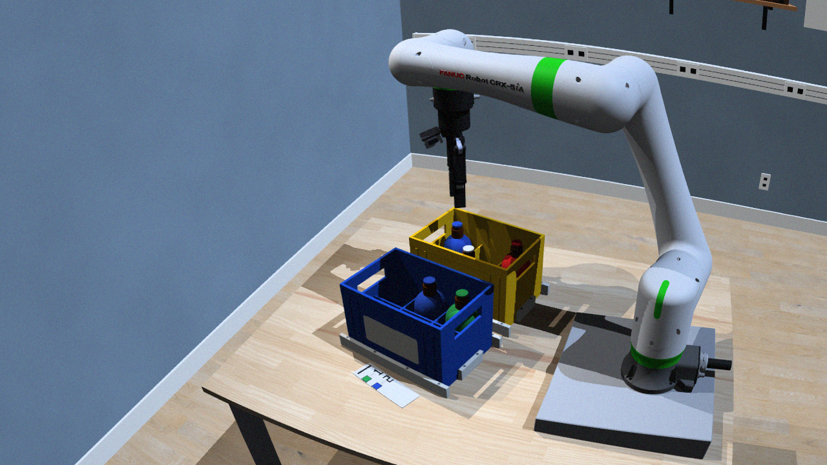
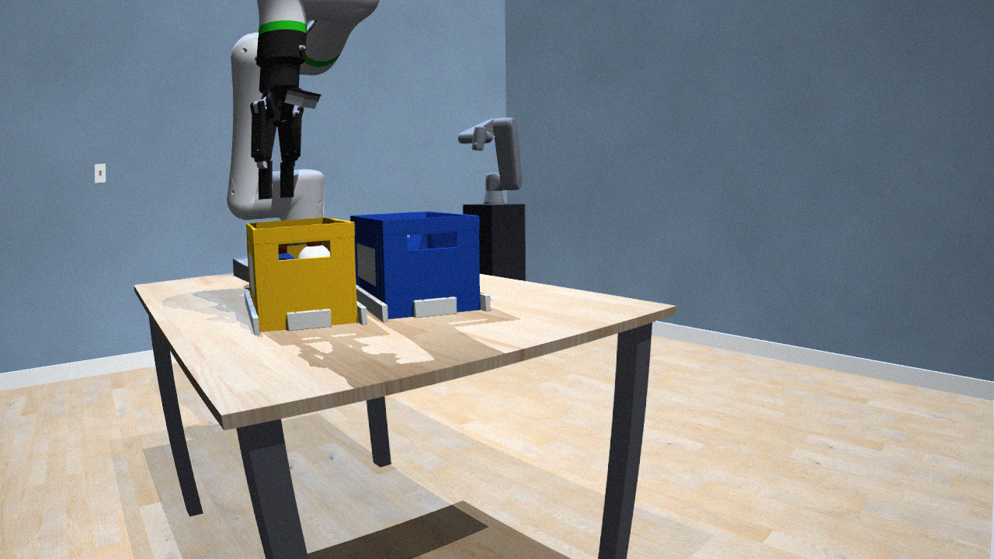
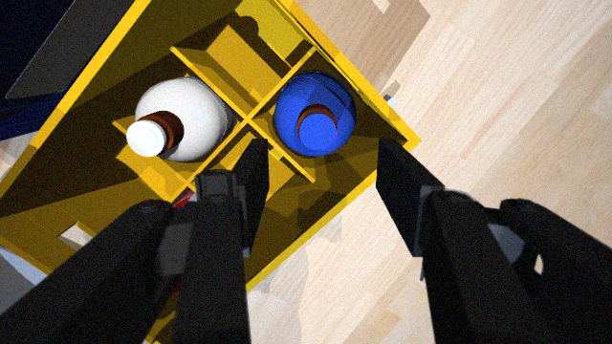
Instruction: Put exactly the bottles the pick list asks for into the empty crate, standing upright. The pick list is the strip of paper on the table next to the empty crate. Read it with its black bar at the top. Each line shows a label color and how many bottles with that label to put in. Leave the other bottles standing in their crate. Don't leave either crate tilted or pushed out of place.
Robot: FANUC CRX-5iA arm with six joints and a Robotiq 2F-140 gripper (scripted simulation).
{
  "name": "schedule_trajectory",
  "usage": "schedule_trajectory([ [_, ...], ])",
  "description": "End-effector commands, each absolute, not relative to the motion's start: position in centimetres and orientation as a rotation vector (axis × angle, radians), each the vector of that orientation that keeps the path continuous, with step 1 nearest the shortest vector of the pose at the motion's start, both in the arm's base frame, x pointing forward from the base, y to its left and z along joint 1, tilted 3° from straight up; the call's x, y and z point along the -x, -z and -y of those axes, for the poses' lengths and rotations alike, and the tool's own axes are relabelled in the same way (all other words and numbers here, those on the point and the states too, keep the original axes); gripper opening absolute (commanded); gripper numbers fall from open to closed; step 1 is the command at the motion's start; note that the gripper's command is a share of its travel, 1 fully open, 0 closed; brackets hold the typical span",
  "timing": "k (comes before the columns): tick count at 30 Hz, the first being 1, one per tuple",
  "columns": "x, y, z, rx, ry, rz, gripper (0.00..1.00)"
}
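In the top view, the yellow crate [image 1: 502, 289] [image 2: 305, 292] [image 3: 57, 115] holds a blue-labelled bottle [image 1: 457, 243] [image 2: 286, 257] [image 3: 316, 115], a white one [image 1: 468, 249] [image 2: 314, 252] [image 3: 191, 115] and a red one [image 1: 508, 263] [image 3: 184, 200]. Beside that crate stands the blue crate [image 1: 468, 347] [image 2: 430, 278] [image 3: 24, 115], with one blue bottle [image 1: 429, 300] and one green bottle [image 1: 457, 312]; the pick list [image 1: 398, 394] lies on the blue crate's side away from the yellow crate.

In the exterior view, the gripper [image 1: 458, 203] [image 2: 276, 196] [image 3: 322, 163] hangs above the yellow crate, jaws parted and grasping nothing.

In the wrist view, the yellow crate's blue-labelled bottle stands in its corner compartment, on the same long side as the red bottle, which is mostly hidden; its cap appears between the fingers' lines, below them.
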State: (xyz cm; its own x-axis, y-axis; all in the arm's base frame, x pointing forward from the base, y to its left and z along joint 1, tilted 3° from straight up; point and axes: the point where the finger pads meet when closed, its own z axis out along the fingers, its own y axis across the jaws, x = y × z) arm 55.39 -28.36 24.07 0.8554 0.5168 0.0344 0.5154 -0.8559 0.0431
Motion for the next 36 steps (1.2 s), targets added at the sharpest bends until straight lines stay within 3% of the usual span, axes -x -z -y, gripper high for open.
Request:
schedule_trajectory([
  [1,-55.4,-24.1,28.4,-2.993,-0.072,-0.833,0.44],
  [36,-55.6,-20.0,28.5,-2.993,-0.072,-0.833,0.44],
])
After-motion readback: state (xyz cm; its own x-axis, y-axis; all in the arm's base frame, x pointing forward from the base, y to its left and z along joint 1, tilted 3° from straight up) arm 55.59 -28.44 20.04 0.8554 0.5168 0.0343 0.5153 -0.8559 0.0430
